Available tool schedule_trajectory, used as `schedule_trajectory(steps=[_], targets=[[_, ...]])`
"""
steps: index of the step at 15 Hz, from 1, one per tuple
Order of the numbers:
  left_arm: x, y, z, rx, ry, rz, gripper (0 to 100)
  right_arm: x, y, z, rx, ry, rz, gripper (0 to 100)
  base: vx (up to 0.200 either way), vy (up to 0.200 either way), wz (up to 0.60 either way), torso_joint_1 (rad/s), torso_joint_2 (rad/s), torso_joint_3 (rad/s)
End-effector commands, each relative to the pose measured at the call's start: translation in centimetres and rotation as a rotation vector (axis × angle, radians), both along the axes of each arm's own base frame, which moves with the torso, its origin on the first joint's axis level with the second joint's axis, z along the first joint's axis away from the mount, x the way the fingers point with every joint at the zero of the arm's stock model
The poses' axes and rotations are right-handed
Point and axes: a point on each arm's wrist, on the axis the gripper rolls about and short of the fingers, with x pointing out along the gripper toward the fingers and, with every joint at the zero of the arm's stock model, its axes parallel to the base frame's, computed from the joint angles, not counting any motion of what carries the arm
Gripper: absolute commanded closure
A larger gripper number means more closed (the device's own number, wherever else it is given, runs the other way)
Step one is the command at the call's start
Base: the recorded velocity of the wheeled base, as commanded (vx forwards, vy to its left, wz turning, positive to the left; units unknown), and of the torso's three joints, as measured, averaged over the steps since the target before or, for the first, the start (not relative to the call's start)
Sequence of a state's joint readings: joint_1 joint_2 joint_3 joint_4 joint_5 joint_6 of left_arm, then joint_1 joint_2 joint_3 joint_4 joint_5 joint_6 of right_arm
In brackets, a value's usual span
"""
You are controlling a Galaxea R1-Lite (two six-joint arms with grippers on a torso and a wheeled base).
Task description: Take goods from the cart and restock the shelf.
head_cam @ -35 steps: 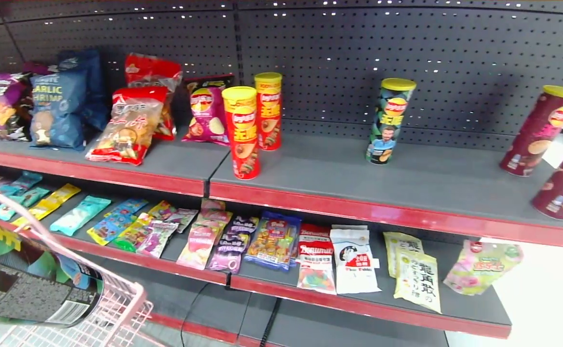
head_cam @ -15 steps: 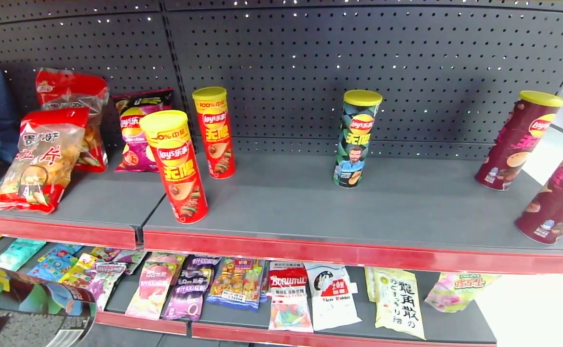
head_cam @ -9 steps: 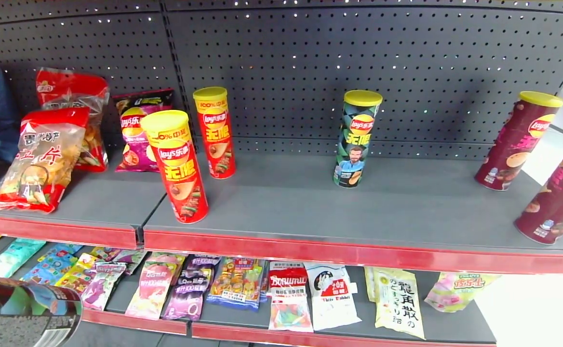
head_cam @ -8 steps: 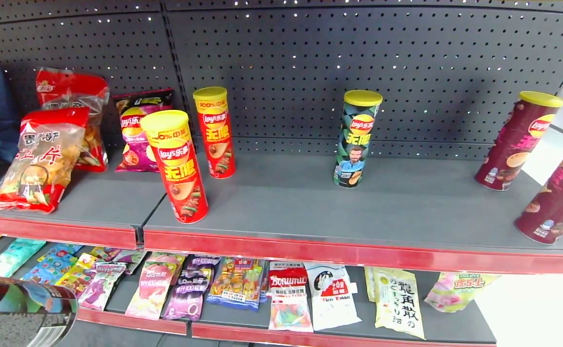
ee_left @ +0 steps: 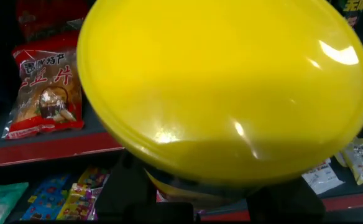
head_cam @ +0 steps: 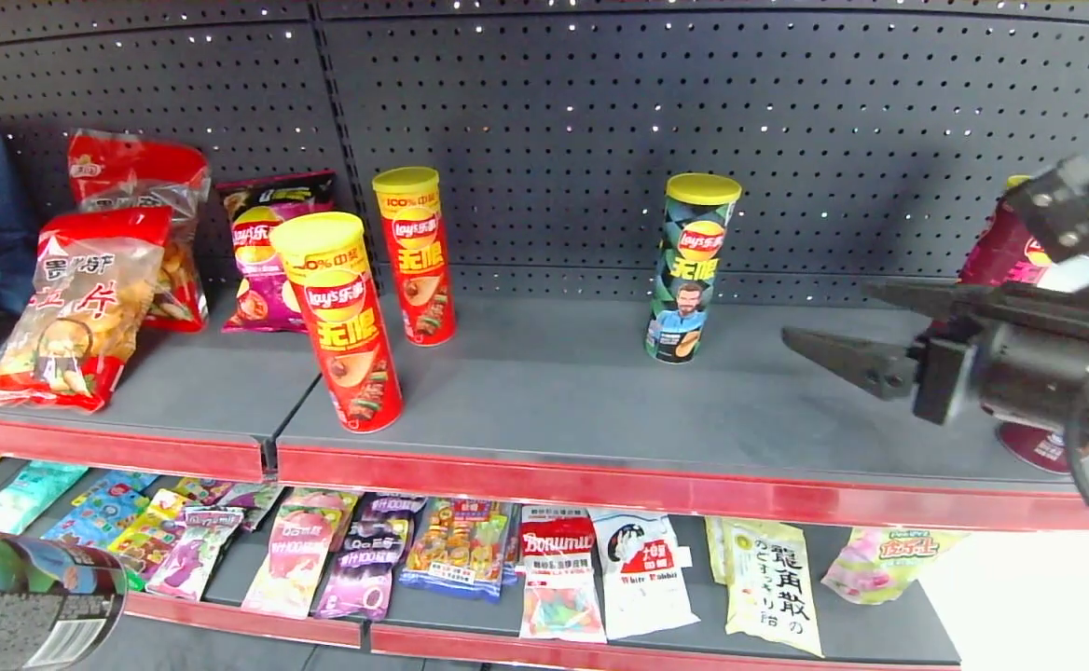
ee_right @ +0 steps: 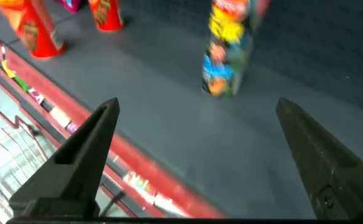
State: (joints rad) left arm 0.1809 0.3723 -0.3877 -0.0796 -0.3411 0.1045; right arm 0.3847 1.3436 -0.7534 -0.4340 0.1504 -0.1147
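We found the right gripper spread wide over the grey shelf, the left gripper clasping a can, lower left.

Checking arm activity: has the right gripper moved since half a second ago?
Yes. The right gripper has come in from the right over the grey shelf, toward the green chip can.

Our right gripper reaches in level over the right end of the upper shelf, fingers spread wide and pointing left. Our left gripper clasps a yellow-lidded can, with dark fingers on either side.
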Motion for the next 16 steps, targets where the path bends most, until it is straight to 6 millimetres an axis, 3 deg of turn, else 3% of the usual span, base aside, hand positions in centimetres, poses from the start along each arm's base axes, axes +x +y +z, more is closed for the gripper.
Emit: schedule_trajectory(steps=[1, 3, 6, 9, 16], targets=[[0.1, 0.0, 0.0, -0.001, 0.004, -0.002, 100, 5.4, 2.9, -1.6, -0.023, 0.052, 0.02, 0, 0.0, 0.0, 0.0, 0.0, 0.0, 0.0], [0.3, 0.0, -0.3, -0.004, 0.019, -0.001, 100, 7.4, 4.0, -1.3, -0.016, 0.04, 0.028, 0, 0.0, 0.0, 0.0, 0.0, 0.0, 0.0], [0.5, 0.1, -0.2, -0.006, 0.033, -0.002, 100, 8.7, 5.0, -1.9, -0.028, 0.054, 0.017, 0, 0.0, 0.0, 0.0, 0.0, 0.0, 0.0], [0.6, 0.1, -0.2, -0.005, 0.037, -0.002, 100, 10.0, 5.3, -2.3, -0.033, 0.057, -0.019, 0, 0.0, 0.0, 0.0, 0.0, 0.0, 0.0], [0.6, 0.1, -0.3, -0.006, 0.04, -0.002, 100, 15.2, 5.3, -2.0, -0.002, 0.019, -0.122, 0, 0.0, 0.0, 0.0, 0.0, 0.0, 0.0]])
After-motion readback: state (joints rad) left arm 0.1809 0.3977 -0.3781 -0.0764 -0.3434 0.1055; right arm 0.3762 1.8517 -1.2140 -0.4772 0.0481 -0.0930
